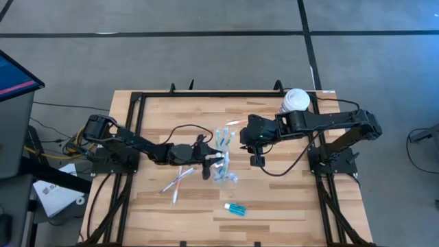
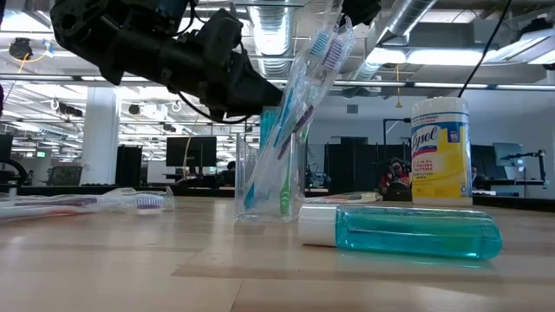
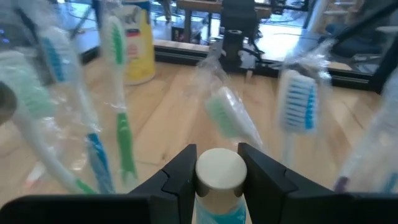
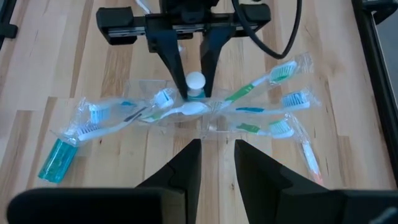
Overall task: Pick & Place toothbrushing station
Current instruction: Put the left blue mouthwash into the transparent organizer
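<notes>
A small clear tumbler [image 2: 269, 186] stands mid-table with several wrapped toothbrushes [image 4: 273, 74] fanning out of it; it also shows in the high view [image 1: 223, 161]. My left gripper [image 1: 217, 162] reaches in from the table's left and is shut on a tiny blue white-capped tube [image 3: 217, 174] at the tumbler's mouth. My right gripper [image 4: 217, 165] is open and empty, hovering just to the right of the tumbler [image 1: 257, 159]. A second blue white-capped tube [image 1: 234, 209] lies on its side toward the near edge. My left gripper pinches the tube by its white cap [image 3: 217, 198] between its two fingers [image 4: 177, 68]. The fingers slant down from the table's left. The tube stands cap up among the brushes; its lower end is hidden by the tumbler and the wrappers.
A yellow container with a white lid [image 1: 296, 101] stands at the far right edge, behind my right arm. A few loose wrapped toothbrushes [image 1: 177, 182] lie left of the tumbler, under my left arm. A black frame [image 1: 137, 96] runs along the table's edges.
</notes>
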Controlling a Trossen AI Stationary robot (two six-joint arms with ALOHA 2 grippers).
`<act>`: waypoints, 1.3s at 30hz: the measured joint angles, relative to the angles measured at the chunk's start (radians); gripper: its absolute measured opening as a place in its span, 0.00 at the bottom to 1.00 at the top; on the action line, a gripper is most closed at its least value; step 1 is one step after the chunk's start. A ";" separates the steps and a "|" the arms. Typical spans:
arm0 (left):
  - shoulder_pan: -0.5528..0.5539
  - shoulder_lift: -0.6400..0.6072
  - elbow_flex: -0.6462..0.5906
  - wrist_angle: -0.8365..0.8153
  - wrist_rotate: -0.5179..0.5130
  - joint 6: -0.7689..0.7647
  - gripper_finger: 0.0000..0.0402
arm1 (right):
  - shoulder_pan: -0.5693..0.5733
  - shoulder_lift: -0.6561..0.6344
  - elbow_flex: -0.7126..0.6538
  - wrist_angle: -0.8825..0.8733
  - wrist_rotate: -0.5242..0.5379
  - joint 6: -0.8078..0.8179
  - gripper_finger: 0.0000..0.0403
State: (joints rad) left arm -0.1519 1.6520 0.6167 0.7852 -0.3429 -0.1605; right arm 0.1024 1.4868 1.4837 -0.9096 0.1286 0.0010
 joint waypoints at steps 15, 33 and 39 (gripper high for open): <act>0.002 0.077 0.000 -0.011 0.035 -0.001 0.26 | 0.000 0.000 0.000 0.004 0.000 0.000 0.22; 0.000 0.077 0.000 -0.007 0.034 -0.005 0.30 | 0.000 0.000 0.000 0.005 0.000 0.000 0.22; 0.000 0.077 0.000 -0.008 0.034 -0.009 0.33 | 0.000 0.000 0.000 0.005 0.000 0.000 0.22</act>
State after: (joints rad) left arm -0.1520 1.7294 0.6163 0.7769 -0.3084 -0.1692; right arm 0.1024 1.4868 1.4837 -0.9051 0.1284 0.0006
